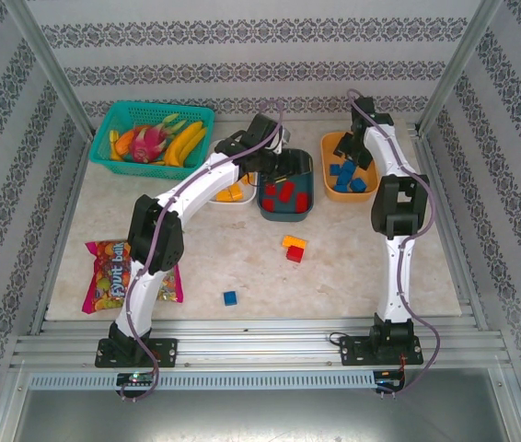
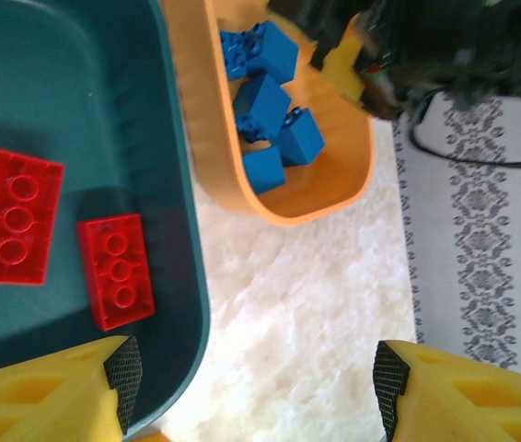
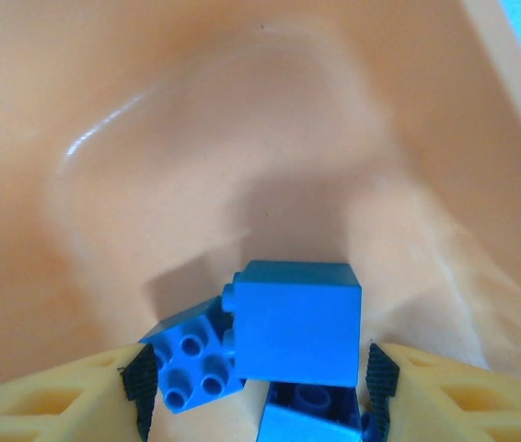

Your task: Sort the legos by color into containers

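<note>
Right gripper (image 3: 259, 385) fingers sit spread low in the orange tub (image 3: 242, 138), with blue bricks (image 3: 293, 322) lying between the pads; whether a pad touches the cube, cannot tell. Risk: a brick catching on a pad could ride out when the arm lifts, and a tilted exit could nudge the tub. Left gripper (image 2: 256, 373), fingers spread and empty, hangs over the right rim of the dark teal tub (image 2: 76, 74), near the right arm; crossing paths could clash. Teal tub holds red bricks (image 2: 115, 269). White tub (image 1: 237, 202), partly hidden, holds yellow-orange ones. Loose on the surface (image 1: 371, 267): orange brick (image 1: 294, 242) touching a red brick (image 1: 295, 255), one blue brick (image 1: 230, 297) nearer.
</note>
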